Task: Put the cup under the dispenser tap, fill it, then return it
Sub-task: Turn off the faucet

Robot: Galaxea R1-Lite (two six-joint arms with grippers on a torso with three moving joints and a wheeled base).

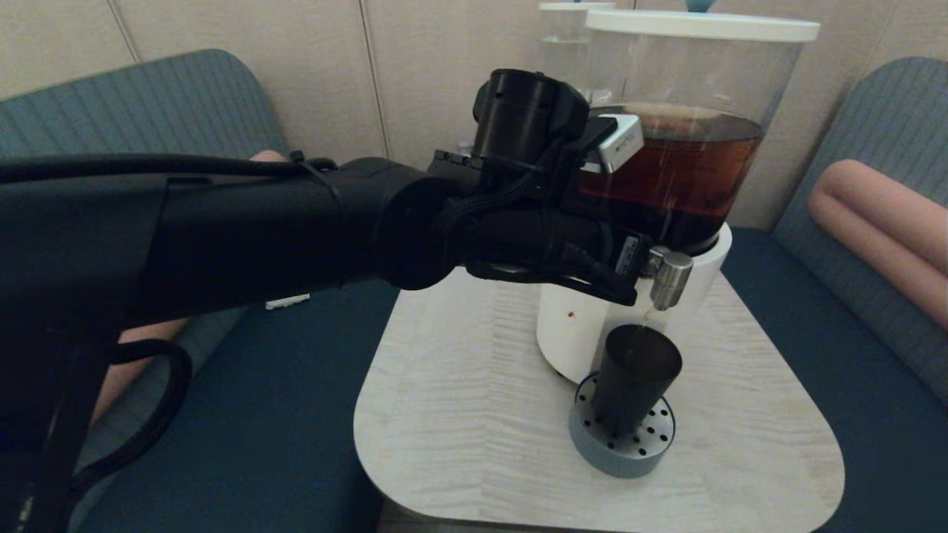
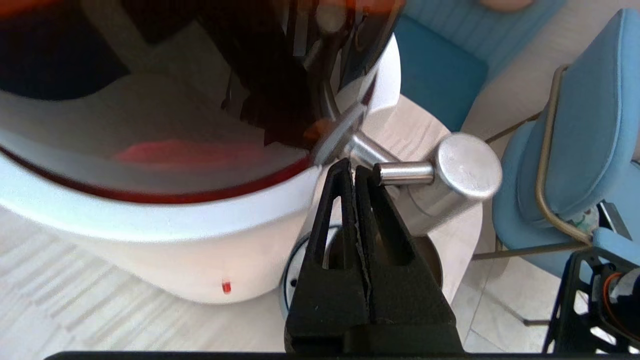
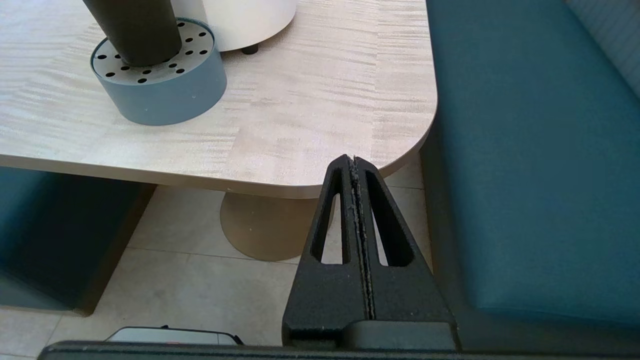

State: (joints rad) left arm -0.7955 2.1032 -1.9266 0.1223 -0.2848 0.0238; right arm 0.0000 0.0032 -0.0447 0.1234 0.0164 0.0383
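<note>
One dark cup (image 1: 635, 389) stands on the perforated drip tray (image 1: 622, 444) under the dispenser tap (image 1: 670, 280), filling. Left pincer (image 2: 354, 172), closed, presses the tap lever (image 2: 402, 173); holding too long risks overflow. Right pincer (image 3: 354, 162), closed and empty, is parked beyond the tabletop (image 3: 310, 115) edge.

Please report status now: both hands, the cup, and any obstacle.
Left hand shut, tips at the tap lever. Right hand shut, parked off the table edge. Cup on drip tray under the dispenser tap. No obstacle seen.
</note>
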